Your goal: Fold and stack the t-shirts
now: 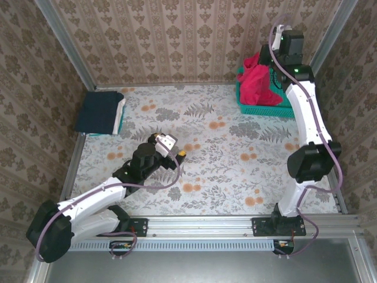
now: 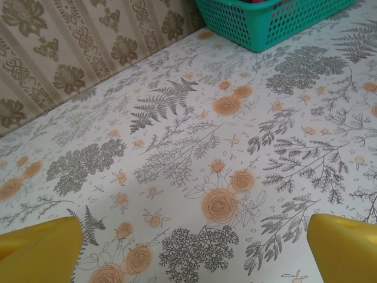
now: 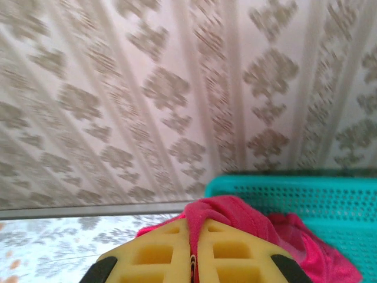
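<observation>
Red t-shirt (image 1: 259, 82), pinched in the closed right gripper (image 3: 194, 244) over the basket (image 1: 250, 107), lies well apart from the open left gripper (image 1: 172, 146).

The red tee (image 1: 261, 84) at far right is plain bright red, its mesh basket (image 1: 266, 110) teal. The far-left folded stack (image 1: 99, 111) shows dark navy over white and teal. White tablecloth (image 1: 235, 177), grey ferns, orange roses; beige damask walls (image 1: 177, 41); yellow fingers (image 3: 159, 254).
</observation>
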You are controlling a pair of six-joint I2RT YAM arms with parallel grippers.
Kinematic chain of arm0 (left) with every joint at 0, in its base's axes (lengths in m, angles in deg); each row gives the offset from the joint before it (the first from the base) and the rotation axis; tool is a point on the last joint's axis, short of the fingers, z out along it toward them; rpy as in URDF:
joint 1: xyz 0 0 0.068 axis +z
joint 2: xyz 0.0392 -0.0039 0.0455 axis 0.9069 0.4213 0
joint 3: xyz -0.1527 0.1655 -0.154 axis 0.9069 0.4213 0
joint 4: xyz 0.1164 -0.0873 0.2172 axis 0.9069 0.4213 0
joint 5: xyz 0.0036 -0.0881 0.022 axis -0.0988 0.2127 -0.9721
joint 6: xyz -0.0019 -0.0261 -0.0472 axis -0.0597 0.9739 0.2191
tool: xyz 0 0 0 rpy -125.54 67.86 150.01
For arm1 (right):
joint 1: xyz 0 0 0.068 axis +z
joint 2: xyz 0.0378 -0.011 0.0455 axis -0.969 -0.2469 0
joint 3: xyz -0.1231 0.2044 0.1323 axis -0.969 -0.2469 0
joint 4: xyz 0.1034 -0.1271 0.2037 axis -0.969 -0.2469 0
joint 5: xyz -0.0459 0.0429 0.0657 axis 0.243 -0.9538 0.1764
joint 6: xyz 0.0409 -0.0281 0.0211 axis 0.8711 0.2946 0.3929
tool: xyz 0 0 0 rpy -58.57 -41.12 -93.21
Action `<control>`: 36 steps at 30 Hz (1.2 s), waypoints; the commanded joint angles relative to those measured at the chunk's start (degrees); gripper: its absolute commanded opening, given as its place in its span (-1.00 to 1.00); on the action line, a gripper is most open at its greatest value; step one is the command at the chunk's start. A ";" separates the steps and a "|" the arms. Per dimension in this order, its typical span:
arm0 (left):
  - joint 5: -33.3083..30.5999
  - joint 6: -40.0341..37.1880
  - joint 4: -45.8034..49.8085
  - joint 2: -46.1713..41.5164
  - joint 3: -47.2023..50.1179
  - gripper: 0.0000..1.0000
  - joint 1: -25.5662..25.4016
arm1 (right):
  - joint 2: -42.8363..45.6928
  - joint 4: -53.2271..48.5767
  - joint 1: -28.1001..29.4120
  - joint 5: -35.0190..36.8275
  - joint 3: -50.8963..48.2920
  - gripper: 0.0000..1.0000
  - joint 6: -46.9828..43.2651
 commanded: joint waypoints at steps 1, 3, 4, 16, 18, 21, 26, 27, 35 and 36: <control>-1.59 1.36 -2.08 -1.37 0.61 0.99 -0.13 | 4.73 1.52 2.51 -3.93 3.84 -1.00 -2.23; -1.96 1.87 -2.42 -1.62 0.98 1.00 -0.09 | 5.91 -0.42 5.06 -5.01 6.78 -1.00 -3.88; -2.05 2.01 -2.63 -1.79 1.17 1.00 -0.01 | 6.22 -1.64 6.20 -5.29 8.30 -1.00 -4.94; -2.60 5.60 -2.50 -6.53 4.23 1.00 3.44 | 3.93 -12.64 25.94 -7.80 19.05 -1.00 -16.80; -2.66 6.32 -2.03 -7.90 5.15 1.00 4.19 | 2.84 -13.56 28.54 -7.88 18.58 -1.00 -17.01; -3.01 7.87 -1.87 -10.13 6.83 1.00 5.35 | 0.91 -13.73 31.09 -8.62 16.13 -1.00 -16.27; -4.03 11.09 -1.67 -14.29 10.09 1.00 7.38 | -1.50 -10.94 32.32 -11.68 9.14 -0.18 -12.48; -3.92 11.96 -1.67 -15.20 10.89 1.00 7.86 | -1.56 -10.36 32.32 -11.37 7.67 0.22 -12.04; -7.17 27.97 1.54 -13.50 12.25 1.00 9.80 | 3.40 -2.86 27.60 -3.16 -9.97 0.82 -8.60; -7.69 31.57 2.28 -11.80 11.69 1.00 9.76 | 4.11 -2.00 26.27 -2.62 -12.70 0.82 -7.43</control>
